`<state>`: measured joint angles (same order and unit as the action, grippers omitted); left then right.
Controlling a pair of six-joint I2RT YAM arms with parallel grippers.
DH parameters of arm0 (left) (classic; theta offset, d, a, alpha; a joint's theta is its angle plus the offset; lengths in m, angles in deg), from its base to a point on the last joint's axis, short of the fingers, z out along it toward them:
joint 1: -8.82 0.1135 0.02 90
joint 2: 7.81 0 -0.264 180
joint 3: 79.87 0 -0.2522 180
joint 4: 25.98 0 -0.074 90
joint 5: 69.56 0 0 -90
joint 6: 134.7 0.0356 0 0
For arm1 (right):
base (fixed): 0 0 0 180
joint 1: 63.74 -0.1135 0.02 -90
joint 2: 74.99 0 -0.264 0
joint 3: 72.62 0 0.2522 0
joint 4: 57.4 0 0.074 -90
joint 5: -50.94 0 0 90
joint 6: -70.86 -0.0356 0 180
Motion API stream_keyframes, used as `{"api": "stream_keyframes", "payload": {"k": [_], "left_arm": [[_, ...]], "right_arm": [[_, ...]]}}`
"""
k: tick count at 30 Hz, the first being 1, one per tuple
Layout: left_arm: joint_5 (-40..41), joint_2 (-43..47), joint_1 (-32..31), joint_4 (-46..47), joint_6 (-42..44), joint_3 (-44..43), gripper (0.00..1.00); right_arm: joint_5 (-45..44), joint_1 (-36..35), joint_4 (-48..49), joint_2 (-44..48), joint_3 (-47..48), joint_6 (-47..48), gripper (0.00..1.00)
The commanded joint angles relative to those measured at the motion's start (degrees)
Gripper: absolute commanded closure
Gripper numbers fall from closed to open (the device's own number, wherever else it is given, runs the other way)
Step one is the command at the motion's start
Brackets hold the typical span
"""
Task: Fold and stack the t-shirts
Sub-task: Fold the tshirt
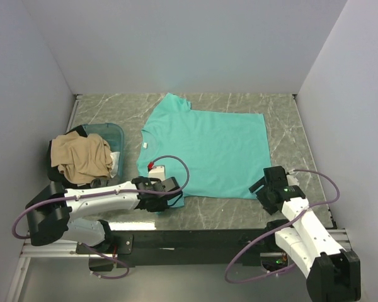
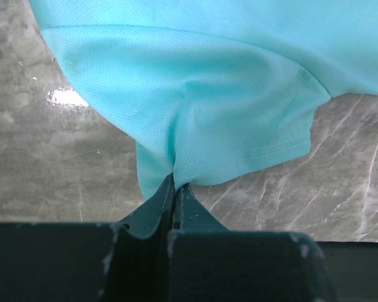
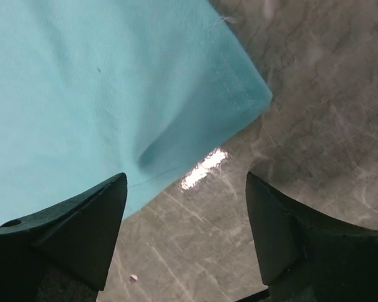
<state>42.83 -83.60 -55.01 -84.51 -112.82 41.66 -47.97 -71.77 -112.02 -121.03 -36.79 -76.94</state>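
**Step in hand (judged): securing the near edge of the shirt at two points for the first fold.**

1. Lower left-centre of the top view: use the left gripper (image 1: 175, 196) as the anchor. Closed completely on the near sleeve hem of the teal t-shirt (image 1: 208, 148), with cloth gathered into a pucker at the tips.
2. Delay any lift on this side until the opposite corner is secured, to avoid dragging the shirt askew.
3. Lower right: bring the right gripper (image 1: 259, 187) forward over the near hem corner. Jaws wide apart, holding nothing, with one finger over cloth and the other over bare table (image 1: 283, 119).
4. Seat the hem edge deep between the fingers before closing, and take both cloth layers.
5. Raise both sides level and together.

**Condition of the garments**

- Far left: tan t-shirt (image 1: 82, 156), crumpled in a heap in the bluish tub (image 1: 113, 128), not yet folded.
- Centre: teal t-shirt, spread flat on the table, collar and white neck label (image 1: 144, 145) toward the left, bottom hem toward the right.
- Fine mesh knit with stitched hems.
- Mostly smooth, apart from a small ripple just inside the near right corner.
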Motion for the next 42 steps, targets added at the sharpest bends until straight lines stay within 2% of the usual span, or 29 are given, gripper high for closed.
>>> {"api": "stream_keyframes", "payload": {"k": [1,4,8,16,24,37,42], "left_arm": [[0.37,2.05,1.25,1.62,1.84,0.59,0.99],[0.02,2.66,1.78,1.44,2.20,0.68,0.99],[-0.07,3.45,2.66,1.36,2.37,1.11,0.99],[-0.42,3.37,3.71,1.97,3.43,0.76,0.99],[0.37,3.45,5.12,2.06,4.92,-0.38,0.99],[4.93,1.79,8.11,-0.13,8.26,-5.21,0.99],[6.43,1.00,10.92,0.91,12.21,-8.55,0.99]], "right_arm": [[-2.26,1.61,3.24,-0.54,-1.41,-0.21,0.19],[-2.87,3.81,4.30,-0.89,-1.59,1.20,0.32],[-1.03,6.53,5.97,-2.29,-1.85,2.87,0.43],[-0.67,6.71,5.53,-2.65,-0.88,4.36,0.76],[-1.29,6.80,7.02,-3.88,0.43,6.29,0.99],[-0.50,6.71,5.62,-2.74,6.40,10.60,1.00],[-0.06,6.71,5.18,-6.51,10.97,14.47,1.00]]}}
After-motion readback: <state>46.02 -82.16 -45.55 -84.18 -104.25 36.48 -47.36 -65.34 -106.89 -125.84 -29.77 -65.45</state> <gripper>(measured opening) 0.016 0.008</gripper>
